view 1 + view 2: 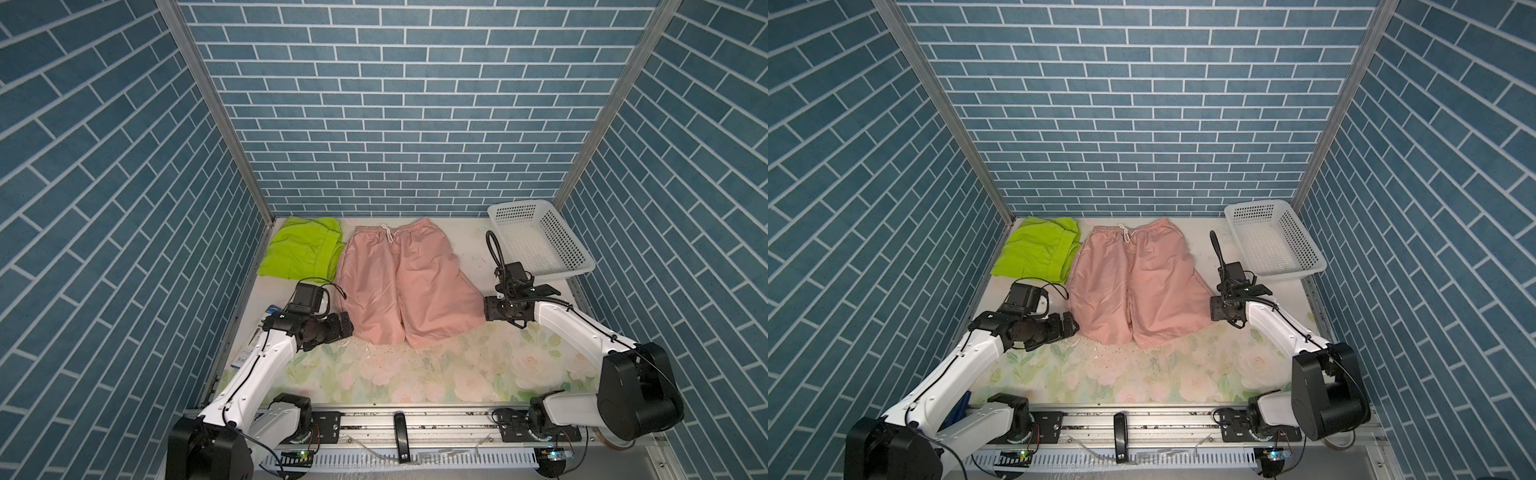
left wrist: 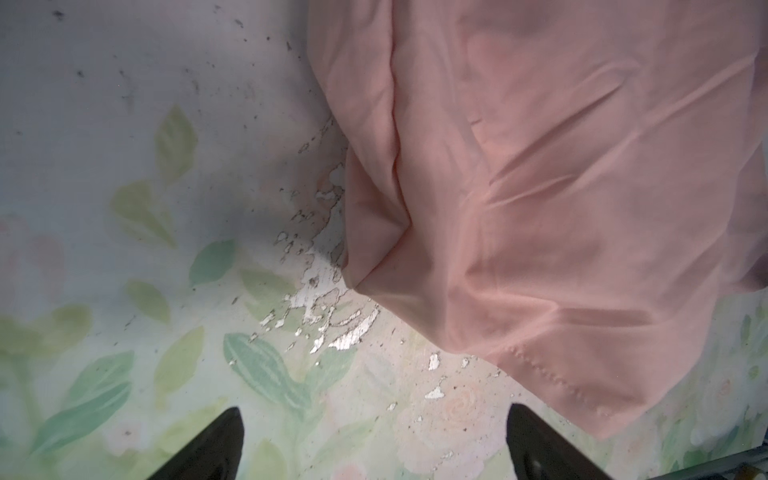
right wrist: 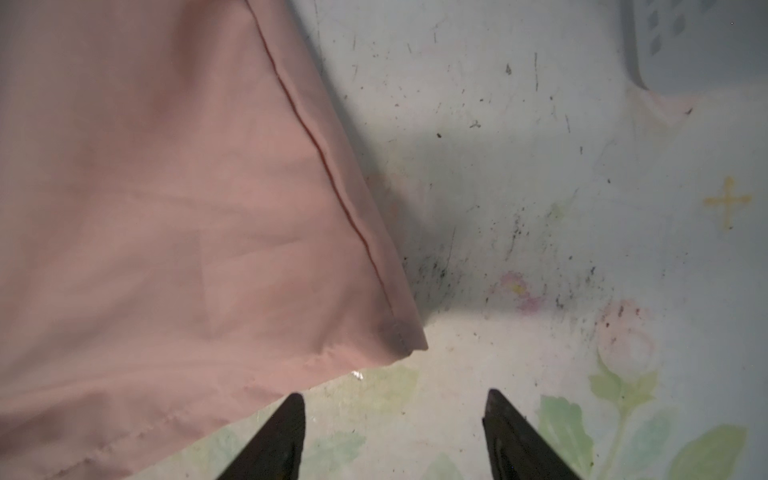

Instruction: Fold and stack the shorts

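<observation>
Left gripper [image 2: 376, 415], right gripper [image 3: 395, 395]: jaws spread, nothing held, flanking pink shorts [image 1: 399, 282] hem corners. Risk: thin fabric; pinching one layer skews fold.

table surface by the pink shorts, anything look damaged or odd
Yes: the floral-printed table cover is flaked away beside the leg hem of the salmon pink fabric shorts, leaving bare white patches; dark scuffs speckle it elsewhere.
</observation>
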